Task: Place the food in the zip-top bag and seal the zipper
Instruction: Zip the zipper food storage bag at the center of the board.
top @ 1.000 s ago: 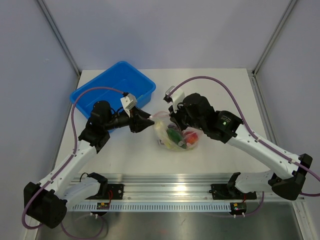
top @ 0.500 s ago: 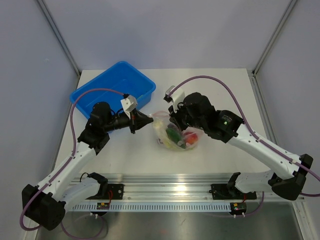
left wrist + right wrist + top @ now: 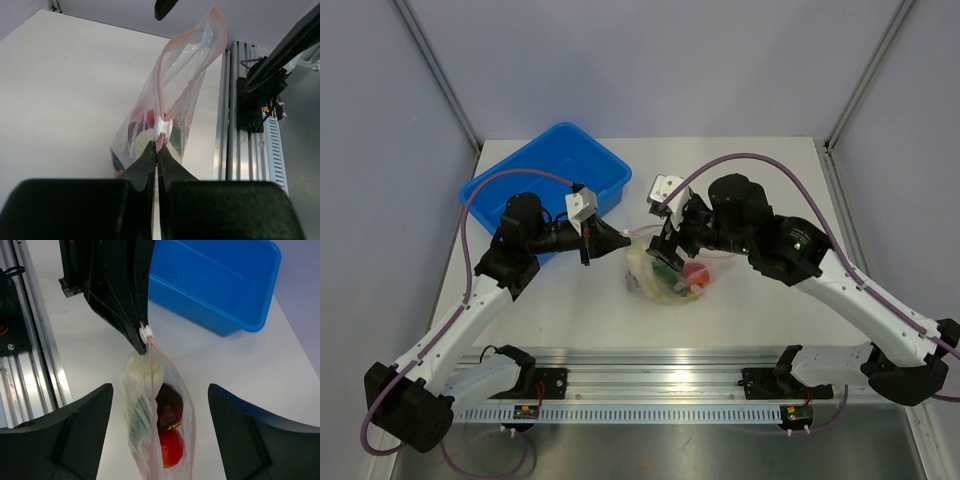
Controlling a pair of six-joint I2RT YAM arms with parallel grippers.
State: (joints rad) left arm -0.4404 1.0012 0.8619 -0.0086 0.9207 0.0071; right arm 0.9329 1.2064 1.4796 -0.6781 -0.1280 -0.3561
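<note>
The zip-top bag (image 3: 665,272) lies at the table's middle, its mouth raised and gaping. Inside it is the food: a red fruit (image 3: 171,447), a maroon one (image 3: 169,405), a green piece (image 3: 136,416) and a pale stalk (image 3: 142,367). My left gripper (image 3: 157,150) is shut on the bag's corner, pinching the pink zipper (image 3: 161,85) just behind its white slider (image 3: 163,129). From above, the left gripper (image 3: 618,241) sits at the bag's left end. My right gripper (image 3: 160,440) hangs open above the bag with its fingers (image 3: 75,430) wide on either side, touching nothing.
A blue bin (image 3: 545,175) stands at the back left, close behind my left arm. The aluminium rail (image 3: 640,380) runs along the near edge. The right arm's purple cable (image 3: 750,160) loops over the back right of the table.
My right gripper has opened, let go of the bag and pulled up and back. My left gripper has shut on the bag's corner by the slider and holds it there.
</note>
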